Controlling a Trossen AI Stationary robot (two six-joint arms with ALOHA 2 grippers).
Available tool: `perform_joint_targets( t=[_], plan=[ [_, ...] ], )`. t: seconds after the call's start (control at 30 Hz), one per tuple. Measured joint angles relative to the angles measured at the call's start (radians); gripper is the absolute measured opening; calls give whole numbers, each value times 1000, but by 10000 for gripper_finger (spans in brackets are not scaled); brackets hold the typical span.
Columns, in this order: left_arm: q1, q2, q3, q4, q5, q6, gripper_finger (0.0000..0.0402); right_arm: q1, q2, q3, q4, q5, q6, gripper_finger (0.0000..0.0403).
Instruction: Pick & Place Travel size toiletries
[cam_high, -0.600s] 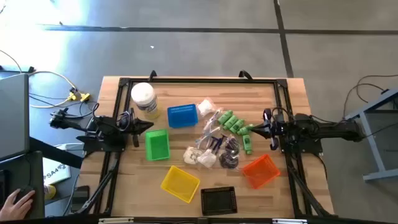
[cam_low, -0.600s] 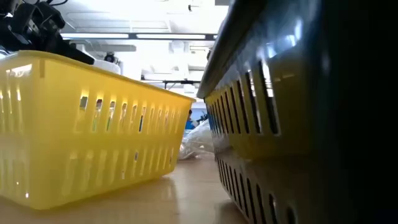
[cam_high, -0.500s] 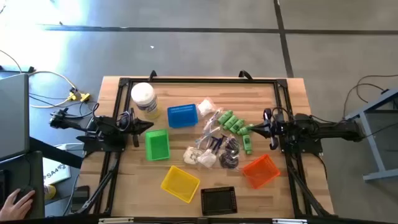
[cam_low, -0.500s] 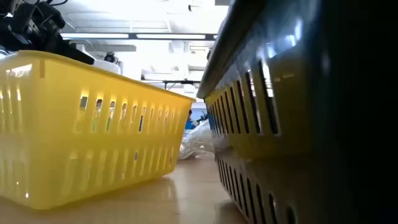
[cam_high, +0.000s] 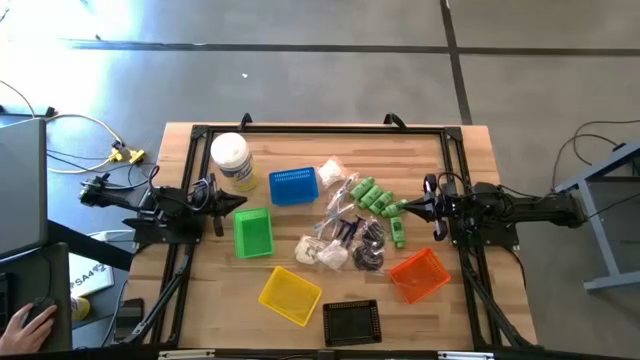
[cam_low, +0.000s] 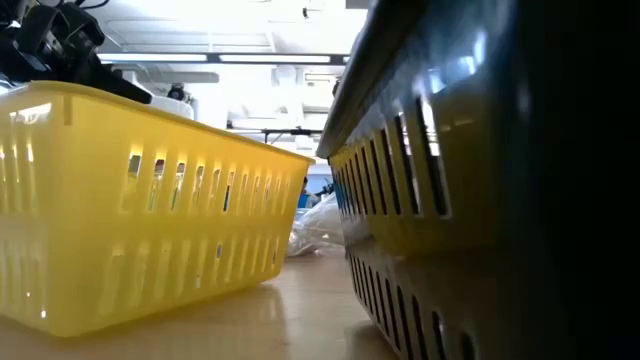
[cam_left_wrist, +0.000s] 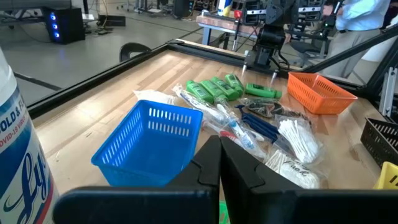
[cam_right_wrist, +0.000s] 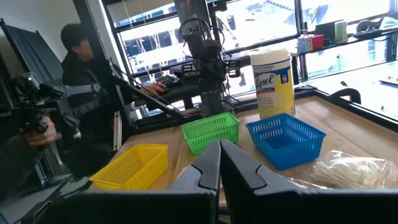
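Wooden table (cam_high: 300, 140) carries the toiletries (cam_high: 355, 225): light, slippery sachets, firmer green bottles (cam_high: 375, 197) best pinched mid-body. Left gripper (cam_high: 238, 203) and right gripper (cam_high: 405, 209) sit closed, empty.

Five baskets (cam_high: 272, 232), one jar (cam_high: 231, 160), two arms (cam_high: 170, 210).

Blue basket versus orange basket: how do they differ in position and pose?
The blue basket sits toward the table's far side, beside the white-lidded jar; the orange basket sits nearer the front, on the right arm's side. The blue one lies roughly square to the table edges; the orange one is turned at an angle. Both are upright and look empty.
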Motion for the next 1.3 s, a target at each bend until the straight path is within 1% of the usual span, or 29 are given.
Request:
perform_joint_targets(
  t=[0.9,1.13,1.3],
  plan=[
    [0,0,0,0,-14,0,0,0,0,0,-16,0,-1,3],
    [0,0,0,0,-16,0,0,0,0,0,15,46,18,3],
    [0,0,0,0,-16,0,0,0,18,0,41,49,23,3]
  ],
)
